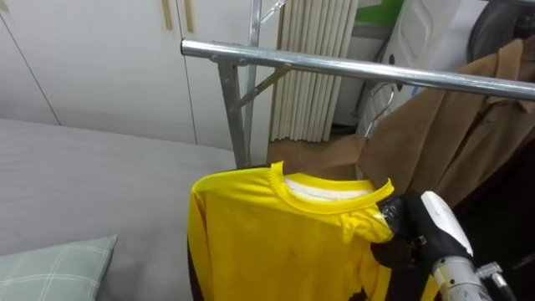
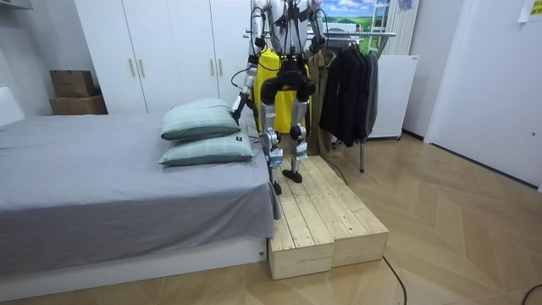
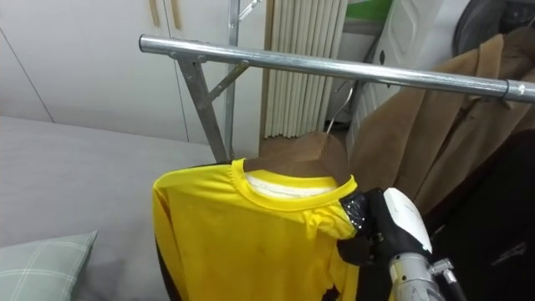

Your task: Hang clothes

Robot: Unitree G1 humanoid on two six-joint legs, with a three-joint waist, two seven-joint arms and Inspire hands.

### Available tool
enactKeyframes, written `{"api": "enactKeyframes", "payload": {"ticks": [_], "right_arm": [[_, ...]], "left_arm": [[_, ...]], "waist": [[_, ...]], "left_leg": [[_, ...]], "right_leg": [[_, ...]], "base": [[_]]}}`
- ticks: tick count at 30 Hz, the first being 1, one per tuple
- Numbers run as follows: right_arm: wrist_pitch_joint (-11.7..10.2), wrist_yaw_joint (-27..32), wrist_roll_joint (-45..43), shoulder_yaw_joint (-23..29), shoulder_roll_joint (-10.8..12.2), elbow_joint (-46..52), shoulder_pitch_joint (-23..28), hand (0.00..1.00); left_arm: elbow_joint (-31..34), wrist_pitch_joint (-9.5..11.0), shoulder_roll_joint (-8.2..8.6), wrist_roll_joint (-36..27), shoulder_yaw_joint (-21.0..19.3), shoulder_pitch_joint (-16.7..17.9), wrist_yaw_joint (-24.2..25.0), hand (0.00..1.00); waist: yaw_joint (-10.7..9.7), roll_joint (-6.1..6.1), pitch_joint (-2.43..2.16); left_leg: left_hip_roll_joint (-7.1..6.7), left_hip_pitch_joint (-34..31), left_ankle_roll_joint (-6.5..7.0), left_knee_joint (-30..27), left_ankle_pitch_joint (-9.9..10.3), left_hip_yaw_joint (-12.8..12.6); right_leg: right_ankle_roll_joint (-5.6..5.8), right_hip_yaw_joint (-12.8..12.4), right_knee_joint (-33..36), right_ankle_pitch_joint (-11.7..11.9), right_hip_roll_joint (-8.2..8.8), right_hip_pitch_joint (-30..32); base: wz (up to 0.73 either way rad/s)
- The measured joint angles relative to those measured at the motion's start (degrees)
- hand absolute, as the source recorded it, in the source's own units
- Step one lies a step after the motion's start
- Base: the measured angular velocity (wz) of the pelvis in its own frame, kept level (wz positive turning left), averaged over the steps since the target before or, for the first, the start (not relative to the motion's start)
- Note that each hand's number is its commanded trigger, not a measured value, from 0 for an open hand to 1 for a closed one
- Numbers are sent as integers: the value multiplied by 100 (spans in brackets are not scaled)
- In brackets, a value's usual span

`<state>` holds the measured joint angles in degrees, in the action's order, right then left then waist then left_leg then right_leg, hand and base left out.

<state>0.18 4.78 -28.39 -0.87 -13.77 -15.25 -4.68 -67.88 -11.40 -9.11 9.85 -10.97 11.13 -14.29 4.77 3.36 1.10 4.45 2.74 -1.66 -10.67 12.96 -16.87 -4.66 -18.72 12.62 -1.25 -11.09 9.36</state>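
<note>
Yellow shirt (image 1: 276,242) sits below the rail (image 1: 351,68) in the left eye view, my right hand (image 1: 410,238) clamped on its shoulder. Room view: I stand on a platform (image 2: 326,220) at the rack (image 2: 373,36). Hanging is pending; next, lift to the rail.

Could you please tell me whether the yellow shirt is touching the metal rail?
Apart. The left eye view shows the yellow shirt below the metal rail, with the brown coat visible between.

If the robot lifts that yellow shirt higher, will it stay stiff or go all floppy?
Probably floppy: the yellow cloth shirt bunches where the right hand pinches it near the collar. Likely light, since the cloth looks thin. It may sway under the silver metal rail.
</note>
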Motion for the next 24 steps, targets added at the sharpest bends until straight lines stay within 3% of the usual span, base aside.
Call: {"api": "enactKeyframes", "payload": {"ticks": [5, 13, 24], "right_arm": [[0, 97, -249, 3, -33, 20, 1, 100], [48, 449, -1354, -25, -114, 200, 0, 100], [49, 698, -1565, -74, -117, 198, 35, 100]], "left_arm": [[164, -1, 11, -2, 3, 69, -12, 0], [171, 0, 16, -7, 74, 63, -59, 0], [169, 0, 16, -7, 115, 63, -97, 0]], "waist": [[3, 2, -1], [10, 6, -8], [8, 5, -6]], "left_leg": [[0, -36, 0, 4, 0, 0], [3, -55, -11, 24, -7, 0], [1, -53, -11, 22, -8, 20]], "right_leg": [[-1, 22, 3, -2, 5, 4], [-6, 9, 2, 2, 12, 9], [-4, -4, -3, -3, 5, 14]], "base": [[0], [0], [0]]}}
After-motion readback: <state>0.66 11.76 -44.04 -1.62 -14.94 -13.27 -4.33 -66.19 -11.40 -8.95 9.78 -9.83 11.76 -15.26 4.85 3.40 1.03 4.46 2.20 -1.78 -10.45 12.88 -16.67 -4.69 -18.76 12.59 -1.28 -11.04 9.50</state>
